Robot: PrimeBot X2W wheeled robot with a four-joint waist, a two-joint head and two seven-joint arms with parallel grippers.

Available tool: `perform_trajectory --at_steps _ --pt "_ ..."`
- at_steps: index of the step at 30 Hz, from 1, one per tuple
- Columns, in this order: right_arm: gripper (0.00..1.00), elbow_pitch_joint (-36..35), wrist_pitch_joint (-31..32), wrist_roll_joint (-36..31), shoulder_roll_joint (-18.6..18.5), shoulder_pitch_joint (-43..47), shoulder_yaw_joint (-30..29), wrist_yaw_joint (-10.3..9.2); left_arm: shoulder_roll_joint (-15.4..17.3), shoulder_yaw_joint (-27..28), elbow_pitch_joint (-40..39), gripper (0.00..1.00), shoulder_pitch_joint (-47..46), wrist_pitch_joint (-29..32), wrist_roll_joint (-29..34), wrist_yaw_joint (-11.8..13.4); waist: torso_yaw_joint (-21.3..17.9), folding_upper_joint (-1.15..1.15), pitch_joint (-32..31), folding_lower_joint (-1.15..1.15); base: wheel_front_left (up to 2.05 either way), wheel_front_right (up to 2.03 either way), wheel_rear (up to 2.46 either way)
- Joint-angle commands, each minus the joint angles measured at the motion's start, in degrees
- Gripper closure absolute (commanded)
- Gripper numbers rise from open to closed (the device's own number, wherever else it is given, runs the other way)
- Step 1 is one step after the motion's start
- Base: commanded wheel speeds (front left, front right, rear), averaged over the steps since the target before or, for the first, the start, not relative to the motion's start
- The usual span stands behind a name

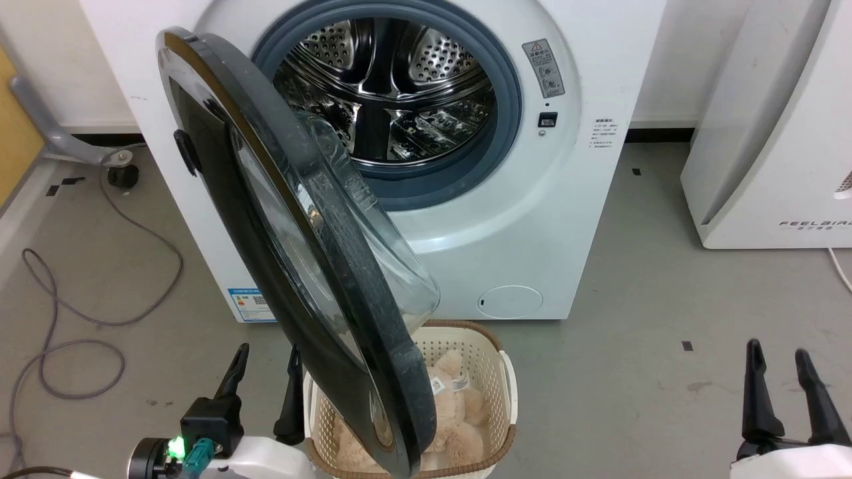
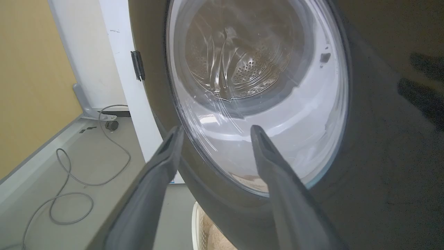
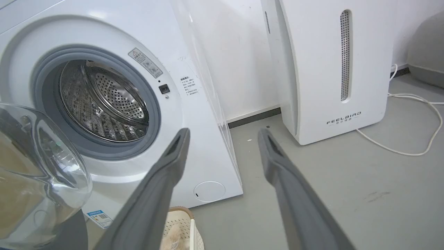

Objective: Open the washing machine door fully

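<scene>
A grey floor (image 1: 632,299) is running up to a white wall (image 3: 236,52) with dark skirting (image 3: 253,118), and a yellow panel (image 2: 31,86) is closing off the left. A grey cable (image 1: 181,263) is looping over the floor, and a white appliance (image 1: 765,133) is standing at the right, its cord (image 3: 412,154) trailing.

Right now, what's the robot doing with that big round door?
The robot is meant to open the washing machine door all the way. The door stands roughly halfway open, swung out from the washing machine, so the steel drum shows. The left gripper sits low by the door's outer face, fingers apart and holding nothing; whether it touches the door, I cannot tell. The right gripper is open too, off to the side. A basket with a plush toy sits below the door.
</scene>
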Motion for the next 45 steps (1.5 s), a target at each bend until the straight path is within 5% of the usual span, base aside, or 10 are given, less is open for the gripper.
perform_trajectory --at_steps 1,8,18,19,20,21,32,45 --pt "0.00 -2.8 0.0 -4.2 1.1 1.3 -0.6 0.05 0.4 0.2 0.3 0.00 0.8 -0.3 -0.2 -0.3 -0.1 0.00 0.0 0.00 0.00 0.00 0.00" --pt "0.00 -14.2 5.9 -17.3 2.6 5.6 2.9 0.05 0.6 0.3 0.6 0.00 0.8 -0.3 -0.3 -0.1 -0.5 0.00 0.0 0.00 0.00 0.00 0.00" --pt "0.00 -16.7 9.3 -16.6 2.7 8.4 7.4 0.05 0.8 -0.4 2.0 0.00 0.2 -0.3 -0.5 -0.5 -0.7 0.00 0.2 0.00 0.00 0.00 0.00" --pt "0.00 -16.7 9.3 -16.3 2.7 8.3 7.4 0.05 0.8 -0.8 2.4 0.53 0.1 -0.3 -0.5 -0.5 -0.7 0.00 0.2 0.00 0.00 0.00 0.00" --pt "0.00 -16.7 9.3 -16.2 2.7 8.2 7.4 0.05 0.9 -0.9 2.4 0.85 0.0 -0.3 -0.4 -0.5 -0.7 0.00 0.3 0.00 0.00 0.00 0.00" --pt "0.00 -16.7 9.3 -16.2 2.7 8.2 7.4 0.05 0.9 -1.1 2.4 1.00 0.0 -0.3 -0.4 -0.6 -0.7 0.00 0.3 0.00 0.00 0.00 0.00" --pt "0.00 -16.1 9.4 -15.6 2.7 7.9 7.4 0.05 1.4 -1.3 -0.7 1.00 -0.8 -0.3 -0.7 -0.3 -0.3 0.00 0.3 0.00 0.00 0.00 0.00" --pt "0.00 -15.1 9.3 -15.2 2.7 7.7 7.0 0.05 4.7 0.9 -18.8 1.00 -3.6 0.2 1.4 2.2 -0.2 0.00 0.2 0.00 0.00 0.00 0.00"
